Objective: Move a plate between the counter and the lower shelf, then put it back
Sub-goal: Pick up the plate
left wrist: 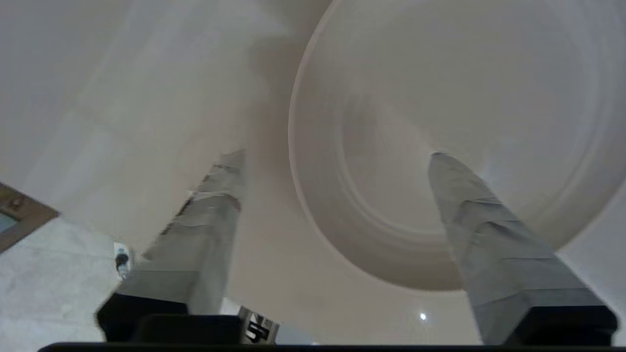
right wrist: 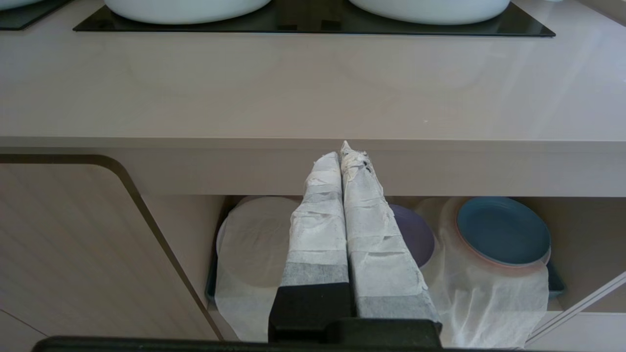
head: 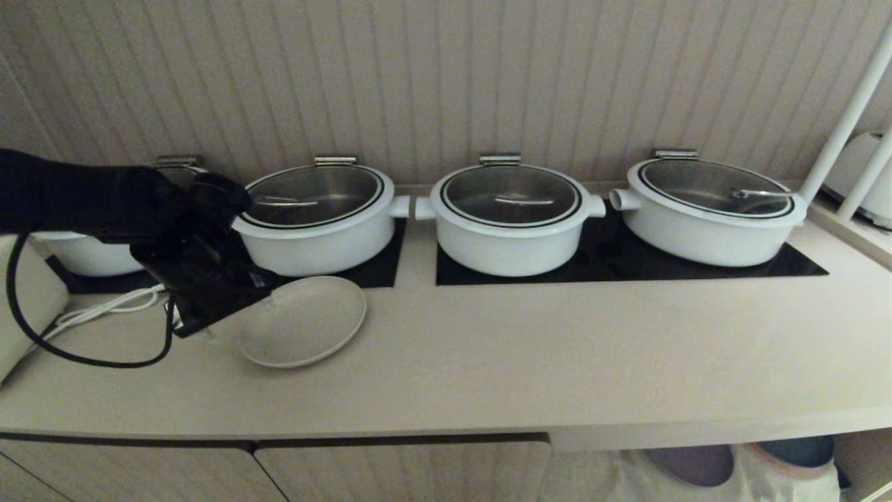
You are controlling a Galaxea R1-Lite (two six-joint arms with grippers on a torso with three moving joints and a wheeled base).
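On the counter (head: 488,355), toward its left end, one cream-beige plate (head: 303,321) is seen lying flat, just in front of the second pot from the left. Four white pots with glass lids are counted along the back (the leftmost is largely hidden behind the arm): pot one (head: 87,254), pot two (head: 317,216), pot three (head: 509,219), pot four (head: 711,209). All are set on black hob panels (head: 627,261). The left gripper (head: 209,314) is held low at the plate's left edge; in the left wrist view its two taped fingers (left wrist: 205,230) are spread wide, one over bare counter and one over the plate's inner surface, with the near rim between them and nothing pinched. Contact between the fingers and the plate cannot be judged. One black cable (head: 83,355) and one white cable (head: 104,310) are noted beside the arm. The right gripper (right wrist: 342,156) is parked below the counter edge, its two wrapped fingers pressed together and empty. Behind it, in the lower shelf (right wrist: 577,230), one purple plate (right wrist: 415,239) and one blue plate (right wrist: 503,230) are seen on white gauzy cloth (right wrist: 249,254).
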